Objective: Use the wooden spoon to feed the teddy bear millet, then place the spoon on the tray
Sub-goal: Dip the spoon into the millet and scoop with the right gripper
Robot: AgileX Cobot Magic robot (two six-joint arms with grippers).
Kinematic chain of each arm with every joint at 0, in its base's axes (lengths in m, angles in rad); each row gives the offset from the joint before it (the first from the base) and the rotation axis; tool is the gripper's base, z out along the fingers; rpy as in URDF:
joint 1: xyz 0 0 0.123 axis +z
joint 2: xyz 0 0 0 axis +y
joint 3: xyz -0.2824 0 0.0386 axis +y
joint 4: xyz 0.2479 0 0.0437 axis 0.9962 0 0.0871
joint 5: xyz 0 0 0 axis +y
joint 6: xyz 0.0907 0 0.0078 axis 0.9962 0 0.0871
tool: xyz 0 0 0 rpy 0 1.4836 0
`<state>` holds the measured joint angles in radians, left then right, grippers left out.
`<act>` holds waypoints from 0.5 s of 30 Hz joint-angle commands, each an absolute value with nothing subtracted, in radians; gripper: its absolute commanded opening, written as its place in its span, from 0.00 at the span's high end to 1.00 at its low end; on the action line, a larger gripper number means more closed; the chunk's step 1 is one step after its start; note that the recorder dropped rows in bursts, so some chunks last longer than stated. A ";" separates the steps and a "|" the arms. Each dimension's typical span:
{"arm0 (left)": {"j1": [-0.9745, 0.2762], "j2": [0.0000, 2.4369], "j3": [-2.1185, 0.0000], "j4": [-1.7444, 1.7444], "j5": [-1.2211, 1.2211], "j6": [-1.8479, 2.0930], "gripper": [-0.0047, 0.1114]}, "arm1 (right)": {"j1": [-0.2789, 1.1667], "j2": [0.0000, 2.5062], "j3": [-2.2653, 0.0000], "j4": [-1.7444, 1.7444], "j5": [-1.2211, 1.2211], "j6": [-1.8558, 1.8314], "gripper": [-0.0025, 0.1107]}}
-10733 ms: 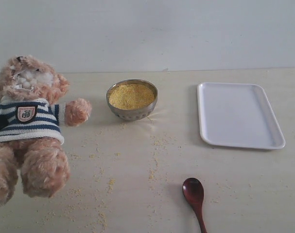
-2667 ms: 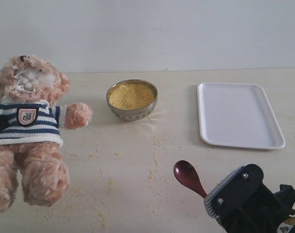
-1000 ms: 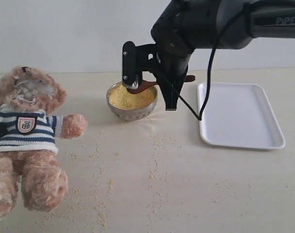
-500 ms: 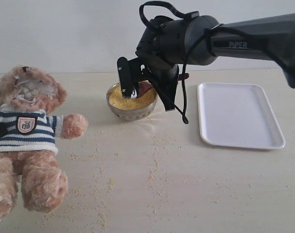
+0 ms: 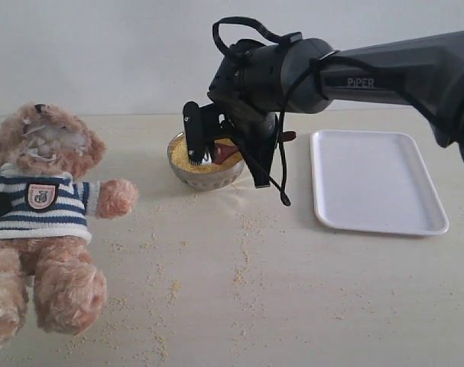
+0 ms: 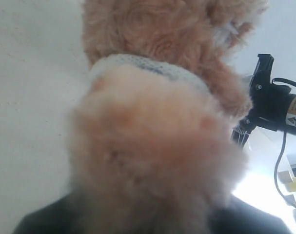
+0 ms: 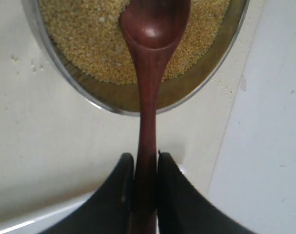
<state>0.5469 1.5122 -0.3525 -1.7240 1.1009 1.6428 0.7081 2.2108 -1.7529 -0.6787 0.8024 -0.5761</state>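
— Where's the spoon [image 7: 148, 87]?
— In the right gripper [image 7: 145, 163]. Both fingers [image 7: 122, 170] are closed on the thin handle, one on each side. The oval end hangs over the millet [image 7: 84, 34] in the bowl [image 5: 205, 178], with its hollow facing the wrist camera. I cannot tell whether it touches the grains.
— And the arm?
— It reaches in from the right, wrist bent down over the bowl.
— The bear [image 5: 44, 222]?
— At the far left of the table [image 5: 308, 290], muzzle up. One paw is stretched toward the bowl but well apart from it.
— The left gripper [image 6: 143, 222]?
— Its camera is filled with blurred fur. Dark shapes show on both sides of a paw, but I cannot tell whether the fingers clamp it.
— The tray [image 5: 377, 180]?
— It lies flat to the right of the bowl, near the arm's cable and apart from it. Loose specks [image 5: 243, 225] are scattered on the table in front of the bowl and toward the bear's legs.
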 commanded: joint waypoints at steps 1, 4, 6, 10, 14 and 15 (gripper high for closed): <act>0.549 1.507 -0.349 -1.744 1.140 1.652 0.92 | 0.709 2.205 -1.758 -0.623 0.826 -0.563 0.98; 0.549 1.507 -0.349 -1.744 1.140 1.652 0.92 | 0.709 2.199 -1.758 -0.606 0.824 -0.547 0.98; 0.549 1.507 -0.349 -1.744 1.140 1.652 0.92 | 0.709 2.195 -1.758 -0.598 0.818 -0.535 0.98; 0.549 1.507 -0.349 -1.744 1.140 1.652 0.92 | 0.707 2.173 -1.760 -0.550 0.804 -0.533 0.98; 0.549 1.507 -0.349 -1.744 1.140 1.653 0.92 | 0.707 2.173 -1.770 -0.483 0.811 -0.530 0.98; 0.549 1.507 -0.349 -1.744 1.140 1.653 0.92 | 0.707 2.173 -1.770 -0.477 0.809 -0.530 0.98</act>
<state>0.5469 1.5122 -0.3525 -1.7240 1.1029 1.6485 0.7081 2.1847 -1.7633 -0.5058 0.8069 -0.5343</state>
